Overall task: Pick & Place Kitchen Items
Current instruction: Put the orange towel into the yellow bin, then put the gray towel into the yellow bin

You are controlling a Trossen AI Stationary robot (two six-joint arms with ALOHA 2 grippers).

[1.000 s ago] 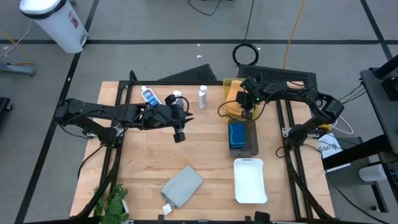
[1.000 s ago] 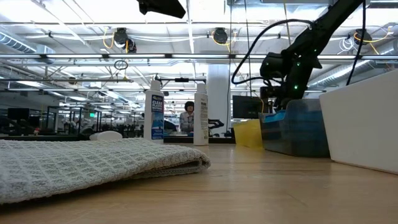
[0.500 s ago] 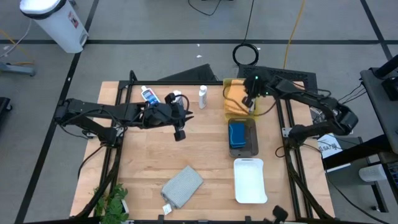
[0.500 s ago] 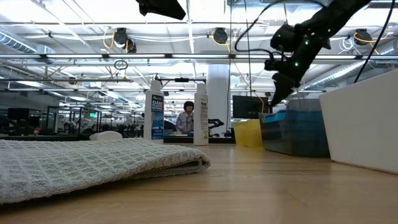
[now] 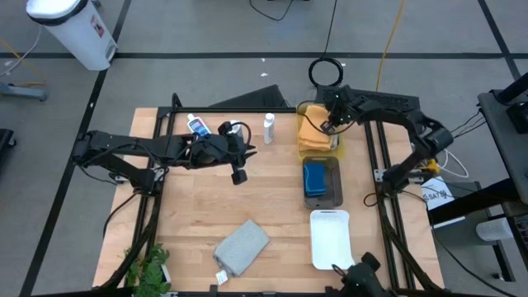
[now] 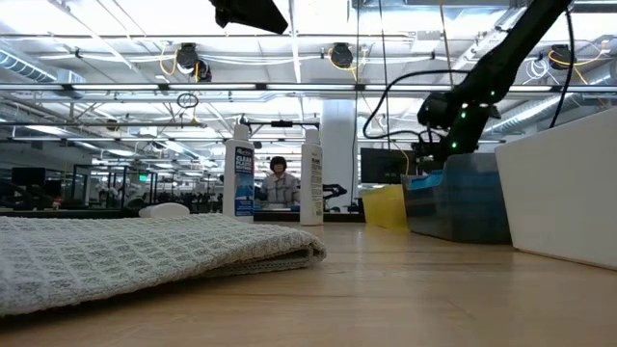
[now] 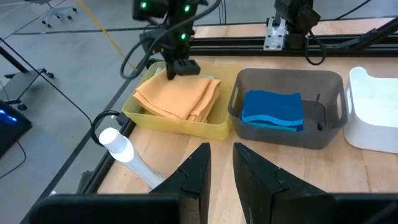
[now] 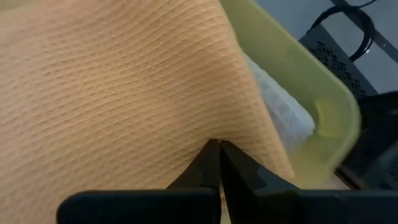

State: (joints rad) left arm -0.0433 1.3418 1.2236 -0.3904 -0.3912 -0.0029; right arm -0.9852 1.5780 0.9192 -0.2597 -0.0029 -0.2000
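The right gripper (image 7: 182,67) had its jaws pressed together, tips against the folded orange cloth towel (image 7: 177,96), which lay inside the flat yellow plastic tray (image 5: 300,152) at the table's far edge. The left gripper (image 7: 217,171) hovered mid-table, jaws slightly parted, holding nothing.

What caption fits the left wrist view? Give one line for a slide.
Right gripper pressing on the orange towel in the yellow tray; folded blue cloths in part of the grey tray.

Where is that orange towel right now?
The orange towel lies in the yellow tray at the table's far right, beside the grey tray, under the right gripper.
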